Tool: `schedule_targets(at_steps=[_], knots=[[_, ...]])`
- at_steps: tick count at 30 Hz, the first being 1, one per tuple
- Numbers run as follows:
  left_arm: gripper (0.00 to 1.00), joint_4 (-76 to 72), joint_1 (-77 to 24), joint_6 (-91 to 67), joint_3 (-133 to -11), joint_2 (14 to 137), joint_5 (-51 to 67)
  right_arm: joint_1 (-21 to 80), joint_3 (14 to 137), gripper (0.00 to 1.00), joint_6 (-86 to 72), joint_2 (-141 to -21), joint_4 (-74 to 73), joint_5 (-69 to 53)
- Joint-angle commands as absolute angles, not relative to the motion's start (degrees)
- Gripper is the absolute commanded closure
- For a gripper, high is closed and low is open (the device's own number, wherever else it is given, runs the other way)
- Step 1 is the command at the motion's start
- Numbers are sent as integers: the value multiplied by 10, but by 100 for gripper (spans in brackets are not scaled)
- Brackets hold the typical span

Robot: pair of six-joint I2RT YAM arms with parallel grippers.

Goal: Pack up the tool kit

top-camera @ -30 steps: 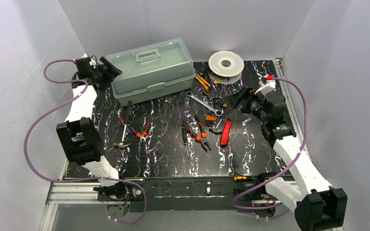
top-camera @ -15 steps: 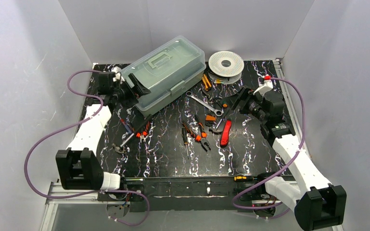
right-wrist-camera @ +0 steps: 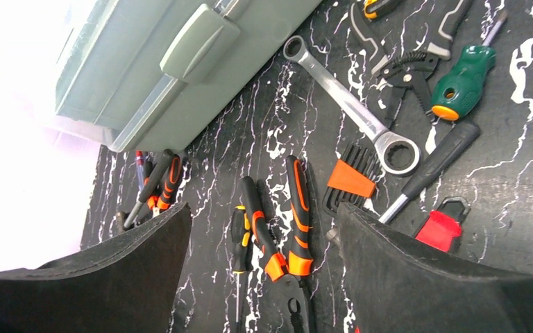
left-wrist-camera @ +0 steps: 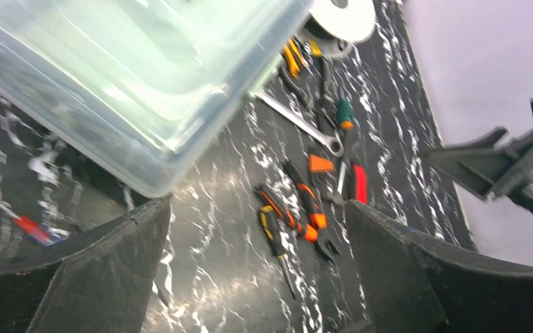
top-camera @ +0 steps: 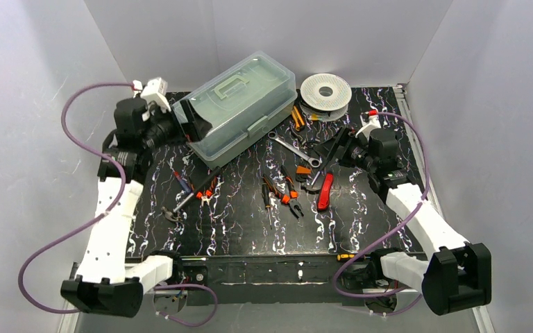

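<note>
The toolbox [top-camera: 241, 103] lies closed and turned diagonally at the back of the table, its sage-green handle [top-camera: 230, 87] on top. My left gripper [top-camera: 193, 121] is open and empty at the box's left end. In the left wrist view the box corner [left-wrist-camera: 132, 83] lies just beyond the gripper [left-wrist-camera: 257, 270]. My right gripper [top-camera: 338, 147] is open and empty above the tools on the right; it shows too in its wrist view [right-wrist-camera: 264, 270]. Orange-handled pliers [top-camera: 289, 189] [right-wrist-camera: 286, 222], a red knife [top-camera: 326, 191], a hammer [top-camera: 186, 199] and a yellow-black screwdriver [right-wrist-camera: 239, 243] lie loose.
A white perforated spool [top-camera: 325, 90] stands at the back right. A silver wrench [top-camera: 295, 149], a green screwdriver [right-wrist-camera: 461, 83], an orange hex-key set [right-wrist-camera: 350, 179] and small pliers [top-camera: 207, 189] lie scattered on the black marbled table [top-camera: 236, 229]. White walls enclose three sides.
The toolbox was pushed right and swung to a diagonal by my left gripper, which stays at its left end. My right gripper shifted slightly left.
</note>
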State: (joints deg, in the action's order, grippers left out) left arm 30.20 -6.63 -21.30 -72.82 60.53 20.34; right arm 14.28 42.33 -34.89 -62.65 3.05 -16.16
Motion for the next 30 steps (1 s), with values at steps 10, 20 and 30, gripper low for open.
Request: schedule_targets(at_steps=[10,20,30], knots=[[2,244,-25,-113,-983,900,143,146,448,16,-378,-638,61,-198],[2,245,-10,-5,-1113,1057,135,146,459,16,-349,-625,41,-210],[2,296,49,-148,-1232,1212,390,164,484,16,-383,-693,70,-269]])
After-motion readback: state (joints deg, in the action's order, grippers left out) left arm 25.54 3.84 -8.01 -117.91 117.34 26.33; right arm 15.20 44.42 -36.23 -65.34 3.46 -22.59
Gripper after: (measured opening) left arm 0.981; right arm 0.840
